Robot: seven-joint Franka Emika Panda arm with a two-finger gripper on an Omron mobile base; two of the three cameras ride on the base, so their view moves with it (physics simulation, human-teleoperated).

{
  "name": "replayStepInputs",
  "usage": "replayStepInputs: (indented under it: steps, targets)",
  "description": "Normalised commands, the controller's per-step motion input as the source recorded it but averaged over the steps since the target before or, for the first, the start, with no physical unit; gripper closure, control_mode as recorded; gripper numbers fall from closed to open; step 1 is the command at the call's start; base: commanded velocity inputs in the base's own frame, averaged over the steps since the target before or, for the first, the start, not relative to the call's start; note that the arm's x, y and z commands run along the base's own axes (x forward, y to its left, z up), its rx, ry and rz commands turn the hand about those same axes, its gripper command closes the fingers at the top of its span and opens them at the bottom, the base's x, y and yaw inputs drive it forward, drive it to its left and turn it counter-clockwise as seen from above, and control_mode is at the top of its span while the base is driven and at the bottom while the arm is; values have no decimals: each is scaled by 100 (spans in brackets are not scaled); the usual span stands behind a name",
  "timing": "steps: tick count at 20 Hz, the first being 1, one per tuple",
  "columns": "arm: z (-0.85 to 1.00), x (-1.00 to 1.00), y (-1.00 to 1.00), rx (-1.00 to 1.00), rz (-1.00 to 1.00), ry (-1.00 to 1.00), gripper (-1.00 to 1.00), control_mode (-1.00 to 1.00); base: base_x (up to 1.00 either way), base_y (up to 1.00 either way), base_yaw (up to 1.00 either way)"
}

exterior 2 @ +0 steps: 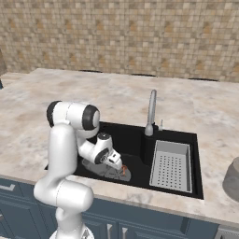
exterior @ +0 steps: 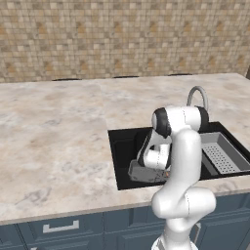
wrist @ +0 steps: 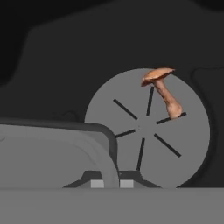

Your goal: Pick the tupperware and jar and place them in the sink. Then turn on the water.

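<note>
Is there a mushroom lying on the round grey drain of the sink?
Yes, in the hand view a small brown mushroom lies on the round grey drain.

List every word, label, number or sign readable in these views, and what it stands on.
None: nothing carries readable text. The tupperware, the strainer tray, the tap, the drawer fronts and the tiled wall are all plain.

light: even, bright | shadows: faint | glare: none | render: soft, low-resolution
</note>
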Motion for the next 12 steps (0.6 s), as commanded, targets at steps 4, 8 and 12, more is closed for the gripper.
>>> replayStepInputs:
  steps: [4,8,12]
  targets:
    - [-14,30,2,0,2,0,100,-100,0,0,0]
    - [0,37,0,0,4,2,100,-100,0,0,0]
    - [0,44,0,0,6,6,100,-100,0,0,0]
